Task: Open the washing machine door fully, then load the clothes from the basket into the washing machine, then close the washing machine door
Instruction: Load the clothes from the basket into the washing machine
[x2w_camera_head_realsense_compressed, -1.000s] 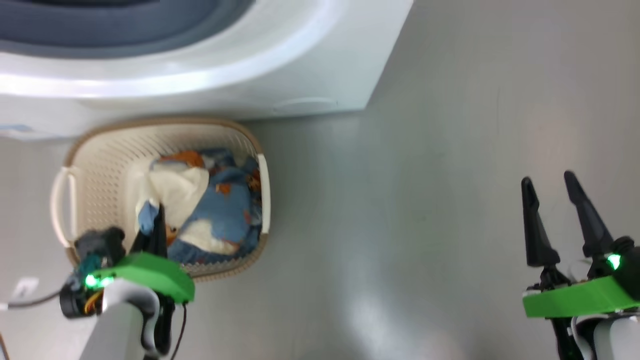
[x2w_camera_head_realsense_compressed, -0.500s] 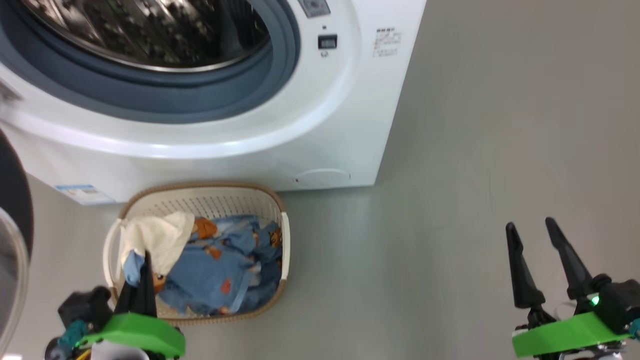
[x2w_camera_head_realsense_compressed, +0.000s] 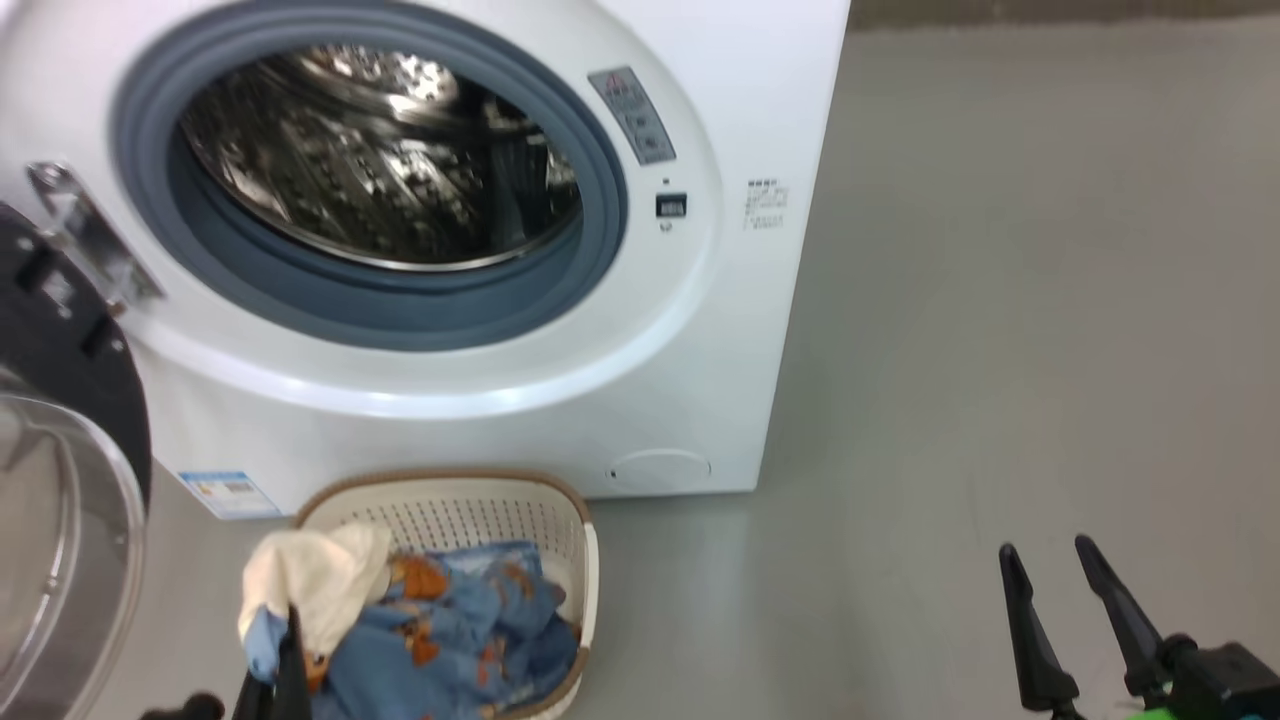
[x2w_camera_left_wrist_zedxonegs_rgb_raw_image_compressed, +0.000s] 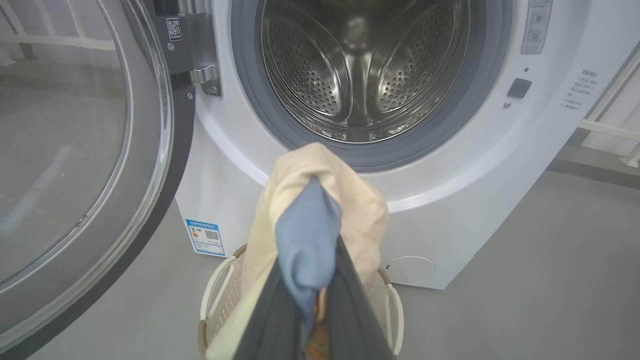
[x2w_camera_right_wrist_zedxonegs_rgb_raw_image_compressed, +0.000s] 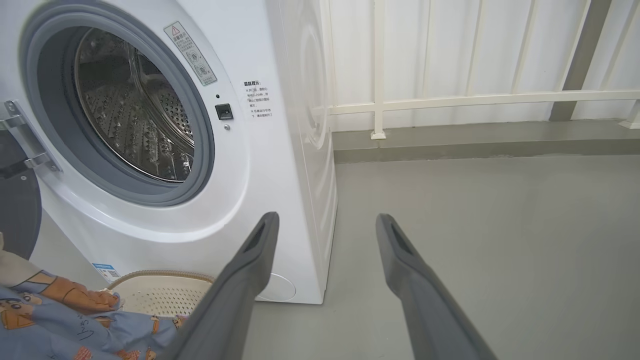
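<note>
1. Looking down from the head camera: the washing machine (x2w_camera_head_realsense_compressed: 700, 380) stands with its door (x2w_camera_head_realsense_compressed: 60, 560) swung open to the left. The steel drum (x2w_camera_head_realsense_compressed: 380, 170) shows its perforated wall inside the grey-blue gasket (x2w_camera_head_realsense_compressed: 400, 315). Just in front of the machine, on the grey floor (x2w_camera_head_realsense_compressed: 1000, 350), sits the basket (x2w_camera_head_realsense_compressed: 480, 505). It holds the clothes (x2w_camera_head_realsense_compressed: 450, 640) — blue bear-print fabric heaped to the right, the cream cloth (x2w_camera_head_realsense_compressed: 310, 580) bunched at the left and lapping over the rim. The left gripper (x2w_camera_head_realsense_compressed: 292, 630) rises from the bottom edge into that bunch, fingers together. The right gripper (x2w_camera_head_realsense_compressed: 1044, 548) is at the lower right, well apart from the basket, its fingers spread over the floor. A small blue label (x2w_camera_head_realsense_compressed: 228, 492) sits low on the machine's front, near the basket

2. Left wrist view: the left gripper is pinched on a fold of blue fabric wrapped in the cream cloth. The bunch stands up in front of the drum's mouth and above the basket, whose white handles (x2w_camera_left_wrist_zedxonegs_rgb_raw_image_compressed: 215, 290) show on either side. The door's glass is at the left

3. Right wrist view: the spread fingers point along the floor beside the machine's corner. Bear-print fabric and the basket's rim lie at the lower left — a white railing (x2w_camera_right_wrist_zedxonegs_rgb_raw_image_compressed: 475, 97) runs behind
</note>
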